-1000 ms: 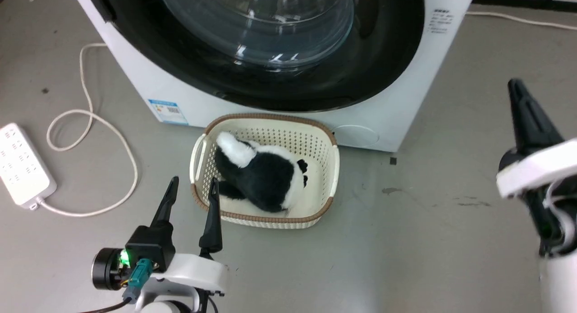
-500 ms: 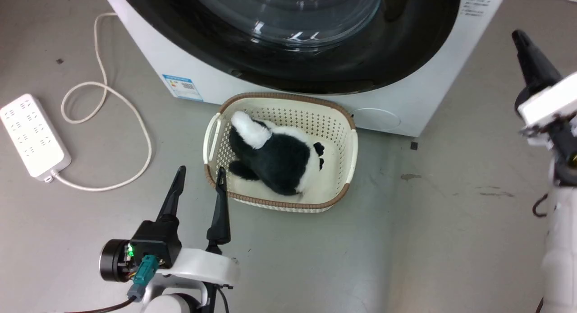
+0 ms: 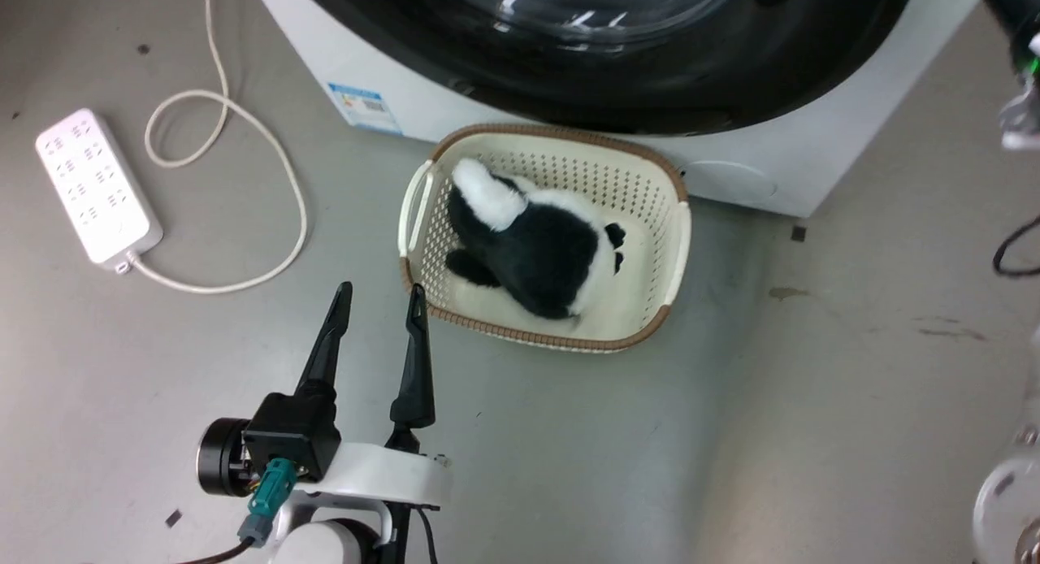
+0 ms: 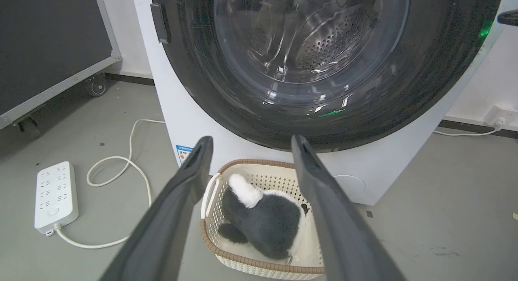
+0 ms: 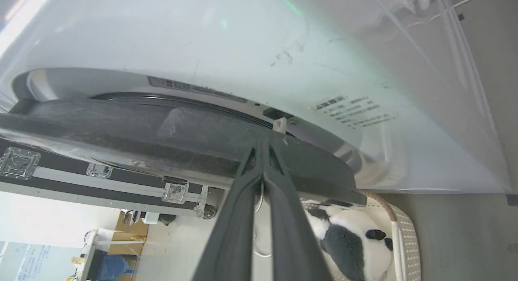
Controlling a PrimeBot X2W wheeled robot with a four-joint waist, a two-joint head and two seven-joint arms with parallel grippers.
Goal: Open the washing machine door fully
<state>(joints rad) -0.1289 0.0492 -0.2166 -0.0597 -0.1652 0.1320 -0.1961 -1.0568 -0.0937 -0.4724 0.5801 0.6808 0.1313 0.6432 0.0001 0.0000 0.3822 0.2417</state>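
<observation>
Moved: the right gripper (image 5: 262,145) has moved sideways and slightly down since a second ago, from beside the washing machine (image 3: 853,141) to the door's rim. The head camera swung too, so the basket's shift across that view is not its own.
Right fingers: pressed together with nothing between them. Their tips are at the dark outer edge of the washing machine door (image 5: 162,131); whether they touch it cannot be told.
Latch: a small white tab (image 5: 279,124) sits just past the right fingertips, on the door's inner side.
Left fingers: the left gripper (image 3: 380,292) is spread wide and empty, above the floor.
Door: it is ahead of and above the left fingers, glossy black with a clear bowl window, and stands slightly ajar.
Basket: a cream basket (image 3: 686,239) sits just beyond the left fingertips, against the machine's foot.
Toy: a black-and-white plush toy (image 3: 544,255) lies inside the basket.
Floor: a white power strip (image 3: 97,186) and its looped cable (image 3: 284,182) lie well to the left of the left fingers.
</observation>
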